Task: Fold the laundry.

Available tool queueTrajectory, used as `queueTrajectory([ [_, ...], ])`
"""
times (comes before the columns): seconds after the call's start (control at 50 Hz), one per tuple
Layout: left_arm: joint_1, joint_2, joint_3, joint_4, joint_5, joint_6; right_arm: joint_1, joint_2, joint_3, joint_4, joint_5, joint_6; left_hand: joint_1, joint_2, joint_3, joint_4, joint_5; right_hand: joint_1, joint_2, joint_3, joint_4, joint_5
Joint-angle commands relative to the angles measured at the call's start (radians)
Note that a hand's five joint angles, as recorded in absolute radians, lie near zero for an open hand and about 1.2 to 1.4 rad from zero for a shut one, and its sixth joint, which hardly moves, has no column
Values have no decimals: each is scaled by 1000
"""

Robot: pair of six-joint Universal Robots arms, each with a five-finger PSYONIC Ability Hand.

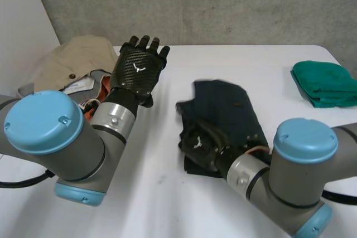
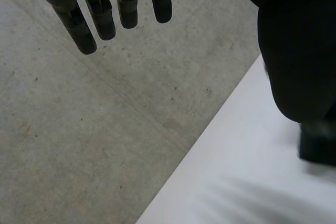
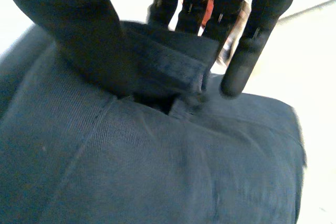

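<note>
A dark navy garment [image 1: 223, 110] lies folded near the middle of the white table [image 1: 167, 193]. My right hand [image 1: 197, 141] is moving above its near left edge. In the right wrist view a raised fold of that garment [image 3: 168, 64] is pinched between the thumb [image 3: 89, 40] and the fingers [image 3: 252, 40], and the rest of the cloth spreads flat under the palm. My left hand [image 1: 138, 68] is held up off the table to the left of the garment, fingers [image 2: 100, 17] straight and spread, holding nothing.
A heap of unfolded laundry with a beige piece [image 1: 78, 59] on top sits at the back left, behind my left arm. A folded green cloth [image 1: 326, 85] lies at the far right edge. A concrete wall [image 2: 79, 129] stands behind the table.
</note>
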Motion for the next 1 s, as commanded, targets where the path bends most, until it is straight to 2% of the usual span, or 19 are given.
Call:
queueTrajectory([
  [0.02, -9, -1, 54, 5, 1, -15, -109, -114, 28, 12, -82, 197, -15, -26, -32, -23, -43, -658, -687, -707, -710, -695],
  [0.08, -20, -4, 94, 4, -1, -47, -188, -193, 34, 12, -95, 380, -12, -23, -29, -20, -40, -658, -687, -707, -710, -695],
  [0.1, -31, -12, 117, 2, -1, -69, -229, -220, 35, 11, -92, 508, -12, -23, -29, -20, -40, -658, -687, -707, -710, -695],
  [0.18, -64, -45, 193, -13, 1, -127, -298, -276, 12, 21, -70, 785, -9, -20, -26, -17, -37, -658, -687, -707, -710, -695],
  [0.26, -132, -120, 285, -58, 5, -164, -398, -306, -11, 75, -53, 917, -3, -15, -20, -12, -31, -658, -687, -707, -710, -695],
  [0.32, -170, -177, 351, -105, 5, -175, -452, -288, -44, 138, -40, 933, 3, -9, -14, -6, -25, -658, -687, -707, -710, -695],
  [0.48, -281, -373, 548, -248, -1, -205, -452, -142, -144, 218, -40, 942, 9, -3, -8, 0, -19, -658, -687, -707, -710, -695],
  [0.6, -285, -424, 586, -277, -64, -205, -452, -69, -193, 261, -40, 941, 27, 15, 9, 18, -2, -658, -687, -707, -710, -695],
  [0.64, -273, -467, 588, -321, -125, -202, -452, -29, -218, 296, -52, 933, 29, 18, 12, 21, 1, -658, -687, -707, -710, -695],
  [0.72, -241, -498, 574, -400, -169, -198, -432, 26, -233, 307, -52, 922, 29, 18, 12, 21, 1, -658, -687, -707, -710, -695],
  [0.82, -226, -502, 543, -449, -166, -196, -380, 97, -270, 317, -43, 895, 27, 15, 9, 18, -2, -658, -687, -707, -710, -695],
  [0.9, -226, -502, 536, -470, -153, -196, -372, 160, -297, 363, -32, 818, 27, 15, 9, 18, -2, -658, -687, -707, -710, -695],
  [1.0, -226, -489, 536, -486, -118, -196, -364, 160, -327, 419, 55, 679, 35, 24, 18, 27, 7, -658, -687, -707, -710, -695],
])
